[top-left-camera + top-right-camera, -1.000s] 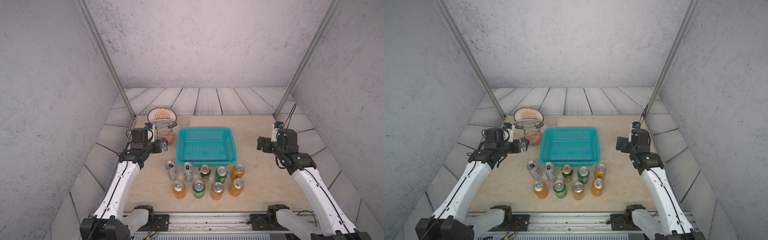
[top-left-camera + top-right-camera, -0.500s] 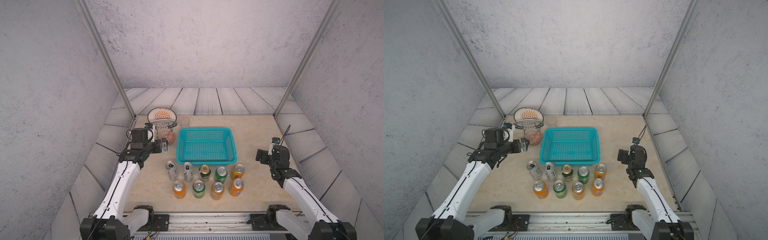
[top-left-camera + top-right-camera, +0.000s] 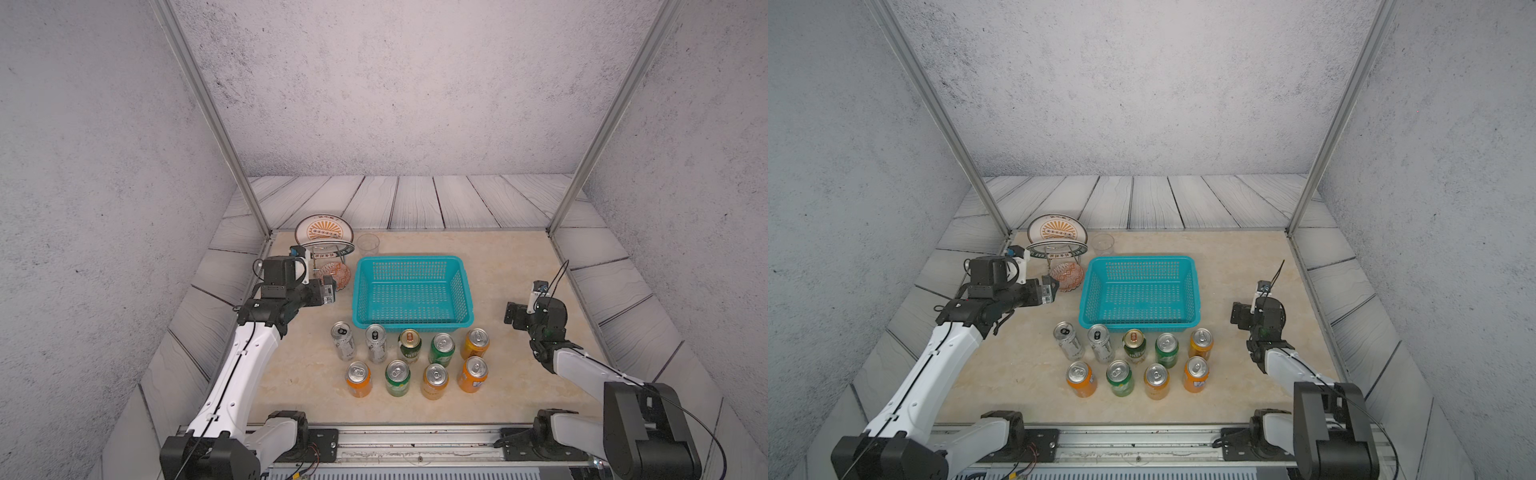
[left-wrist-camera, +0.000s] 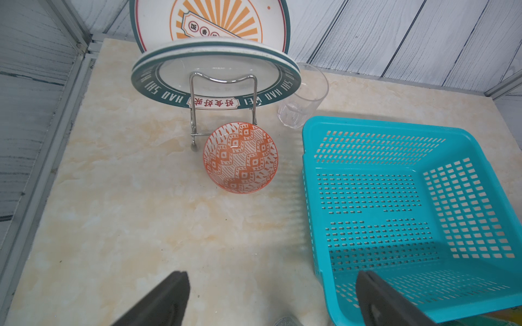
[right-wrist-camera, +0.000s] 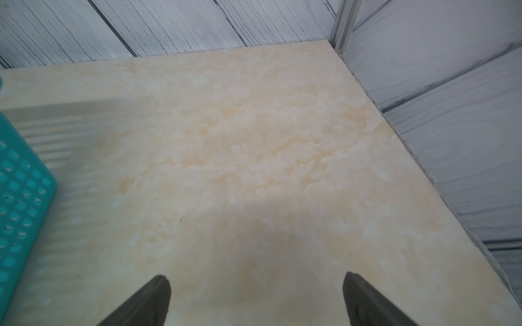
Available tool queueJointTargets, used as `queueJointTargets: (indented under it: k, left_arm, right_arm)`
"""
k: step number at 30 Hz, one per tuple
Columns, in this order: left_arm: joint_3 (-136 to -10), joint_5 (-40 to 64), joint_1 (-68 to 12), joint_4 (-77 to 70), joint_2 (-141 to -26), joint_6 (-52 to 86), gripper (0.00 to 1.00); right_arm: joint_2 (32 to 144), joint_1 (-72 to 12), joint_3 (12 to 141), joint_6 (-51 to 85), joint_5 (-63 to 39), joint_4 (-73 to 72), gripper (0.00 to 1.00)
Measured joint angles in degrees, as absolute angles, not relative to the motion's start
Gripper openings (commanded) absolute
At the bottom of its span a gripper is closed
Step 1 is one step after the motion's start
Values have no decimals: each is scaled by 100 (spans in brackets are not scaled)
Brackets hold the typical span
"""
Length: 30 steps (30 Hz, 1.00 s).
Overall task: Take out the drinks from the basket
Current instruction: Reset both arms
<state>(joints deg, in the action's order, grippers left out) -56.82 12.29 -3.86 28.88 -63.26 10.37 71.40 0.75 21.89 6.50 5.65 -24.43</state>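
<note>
Bright even light w/ soft shadows; basket blurry, right wrist view.

1. The dark fingers stand wide apart above the marble desk; one overlaps the basket's near corner.
2. The teal basket shows its perforated floor bare.
3. Beside it, an orange-patterned bowl sits at the foot of a wire rack holding plates.
4. A clear cup stands just beside the basket's rim.

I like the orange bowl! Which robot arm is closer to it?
Left. The left gripper hangs close beside the orange bowl; the right gripper is far off, on the other side of the basket.
</note>
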Motion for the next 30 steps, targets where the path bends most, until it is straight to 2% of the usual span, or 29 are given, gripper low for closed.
queueJointTargets:
  k: [18, 24, 30]
  left_arm:
    - [-5682, 1212, -386, 2886, -6399, 1037, 99]
    - [-5522, 1046, -386, 2722, -6392, 1057, 99]
    - [-5155, 246, -386, 2462, -6062, 1256, 99]
  right_arm:
    - [8849, 381, 2027, 576, -281, -5129, 100]
    - [8875, 381, 2141, 558, -336, -5063, 99]
    - [8875, 381, 2178, 550, -338, -5120, 100]
